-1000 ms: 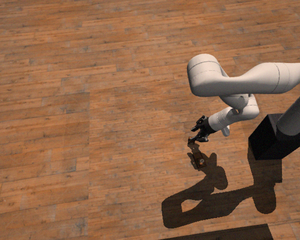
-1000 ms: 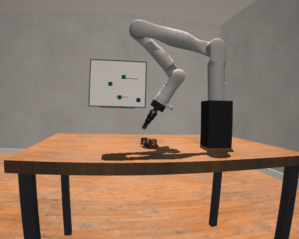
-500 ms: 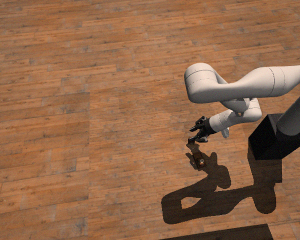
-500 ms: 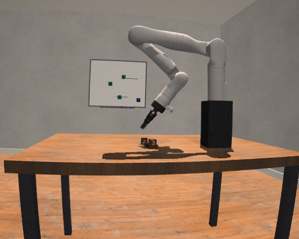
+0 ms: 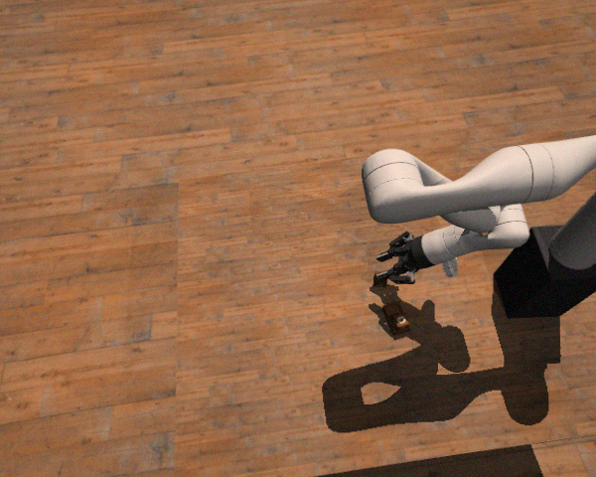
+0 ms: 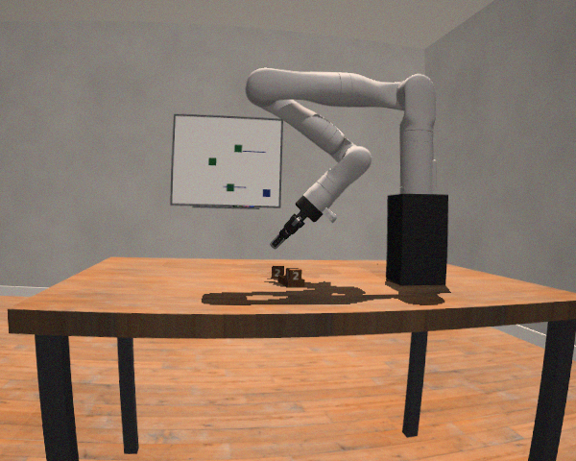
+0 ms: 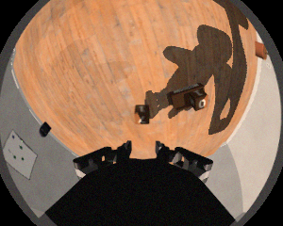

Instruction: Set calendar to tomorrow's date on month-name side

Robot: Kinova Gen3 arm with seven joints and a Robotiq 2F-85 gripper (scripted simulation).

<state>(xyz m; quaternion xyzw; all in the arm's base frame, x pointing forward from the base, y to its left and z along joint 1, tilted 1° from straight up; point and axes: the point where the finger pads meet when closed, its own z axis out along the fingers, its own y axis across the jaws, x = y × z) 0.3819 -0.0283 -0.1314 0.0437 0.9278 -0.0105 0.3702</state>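
Note:
The tray is small and dark brown, and lies on the table. One dark cube stands at one end of it, with an upright 2 toward the exterior camera; its top carries a pale mark. The rest of the tray holds no cube. The other cube stands on the table beyond the tray's other end, also showing a 2 in the exterior view. My gripper is part open and empty, tilted, above the table and near the loose cube. The month's name is unreadable.
The black robot base stands on the table to the right in the top and exterior views. The arm's shadow falls across the tray and the wood beside it. A whiteboard hangs on the wall behind.

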